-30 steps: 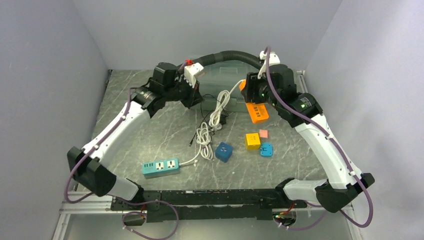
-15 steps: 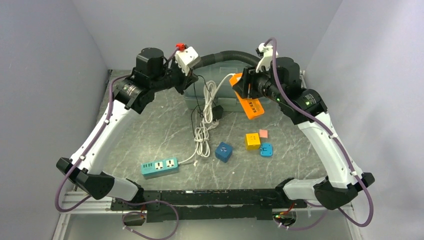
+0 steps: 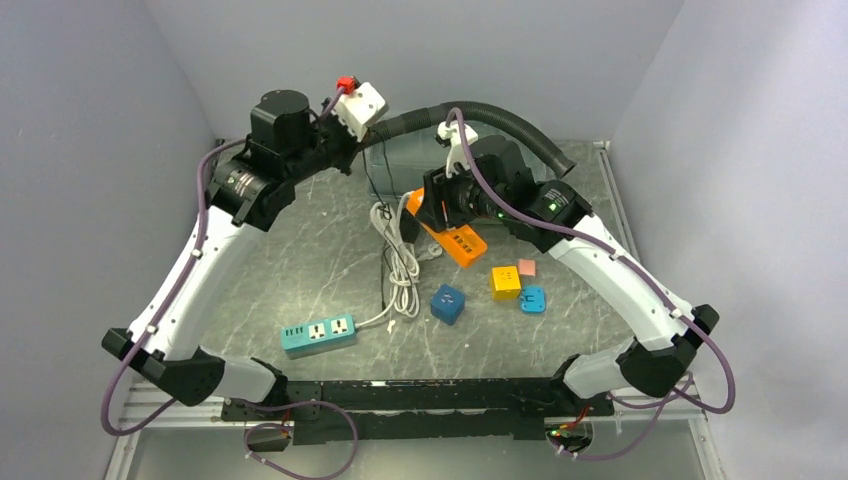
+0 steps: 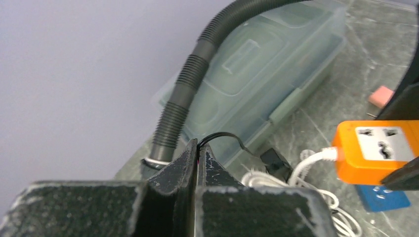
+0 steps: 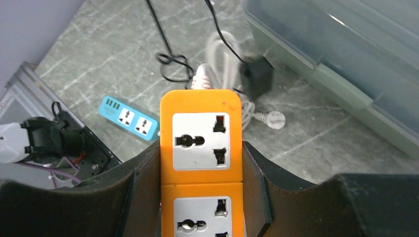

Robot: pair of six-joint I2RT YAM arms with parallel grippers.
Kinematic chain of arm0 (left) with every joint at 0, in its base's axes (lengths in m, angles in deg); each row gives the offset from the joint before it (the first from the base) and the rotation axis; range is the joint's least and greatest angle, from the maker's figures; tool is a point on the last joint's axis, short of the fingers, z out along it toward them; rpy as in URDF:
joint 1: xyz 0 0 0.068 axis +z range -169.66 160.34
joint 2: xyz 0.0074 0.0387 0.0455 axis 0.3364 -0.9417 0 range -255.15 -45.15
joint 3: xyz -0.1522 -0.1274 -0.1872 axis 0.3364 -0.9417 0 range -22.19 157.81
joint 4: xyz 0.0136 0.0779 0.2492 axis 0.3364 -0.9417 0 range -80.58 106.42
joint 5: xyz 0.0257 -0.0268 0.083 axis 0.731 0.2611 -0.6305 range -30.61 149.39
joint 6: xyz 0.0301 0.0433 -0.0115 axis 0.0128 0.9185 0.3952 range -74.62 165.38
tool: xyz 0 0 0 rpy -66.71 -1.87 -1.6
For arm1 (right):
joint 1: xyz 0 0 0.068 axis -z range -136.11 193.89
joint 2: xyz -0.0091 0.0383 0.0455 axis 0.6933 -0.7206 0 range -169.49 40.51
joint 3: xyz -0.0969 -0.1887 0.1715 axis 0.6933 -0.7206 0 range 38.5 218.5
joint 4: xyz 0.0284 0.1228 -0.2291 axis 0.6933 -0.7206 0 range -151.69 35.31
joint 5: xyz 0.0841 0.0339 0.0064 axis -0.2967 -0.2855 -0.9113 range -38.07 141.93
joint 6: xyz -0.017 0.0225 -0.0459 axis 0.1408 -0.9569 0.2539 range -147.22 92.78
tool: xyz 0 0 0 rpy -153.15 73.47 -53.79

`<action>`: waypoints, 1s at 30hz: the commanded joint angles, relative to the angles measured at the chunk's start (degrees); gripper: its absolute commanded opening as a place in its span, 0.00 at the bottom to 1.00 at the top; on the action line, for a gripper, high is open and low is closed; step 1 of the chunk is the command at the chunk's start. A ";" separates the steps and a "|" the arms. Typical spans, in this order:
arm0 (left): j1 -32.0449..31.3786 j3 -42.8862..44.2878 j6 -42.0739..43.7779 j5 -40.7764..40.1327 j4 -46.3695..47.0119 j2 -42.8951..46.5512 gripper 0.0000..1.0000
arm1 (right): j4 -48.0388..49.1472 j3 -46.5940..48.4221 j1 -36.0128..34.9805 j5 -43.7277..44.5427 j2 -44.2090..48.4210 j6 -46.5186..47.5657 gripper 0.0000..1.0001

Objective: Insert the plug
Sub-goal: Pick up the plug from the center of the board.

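Above the marbled tabletop [image 3: 300,270], close to the clear lidded box [image 4: 276,64] with the black ribbed hose [image 4: 183,98] lying across it, my right end effector [image 5: 201,158] grasps the orange power strip [image 5: 201,143] by its long sides, sockets up. The black plug [image 4: 274,160] is just beside the box front. My left end effector [image 4: 197,153] is clenched on the plug's thin black cable [image 4: 225,136]

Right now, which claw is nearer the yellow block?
Right. The right claw, shut on the orange power strip, hangs just behind and left of the yellow block. The left claw is farther off at the back left, pinching a black cable.
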 commanded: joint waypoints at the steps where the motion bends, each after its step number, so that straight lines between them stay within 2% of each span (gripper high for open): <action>1: 0.41 -0.13 3.36 -8.04 4.76 4.39 0.00 | 1.27 0.60 0.25 3.54 5.28 1.10 0.00; 4: 0.74 -1.07 5.27 -10.74 8.44 5.26 0.00 | -1.11 0.94 0.26 4.32 6.53 1.73 0.00; 8: 1.22 3.35 9.46 -15.90 13.78 3.86 0.00 | -3.65 2.48 0.40 7.82 7.01 2.40 0.00; 14: 2.36 7.99 13.69 -16.20 15.69 3.46 0.00 | -7.63 6.29 1.70 17.60 5.50 1.67 0.00; 20: 2.44 4.31 16.03 -18.14 16.50 6.86 0.00 | -4.94 4.88 2.38 23.75 6.27 -1.17 0.00; 26: 2.47 0.27 16.32 -16.32 15.08 10.02 0.00 | -8.63 6.58 3.24 29.58 3.16 -1.94 0.00; 30: 2.47 -3.05 16.77 -18.60 13.88 11.22 0.00 | -8.66 3.16 6.86 30.23 4.36 -3.70 0.00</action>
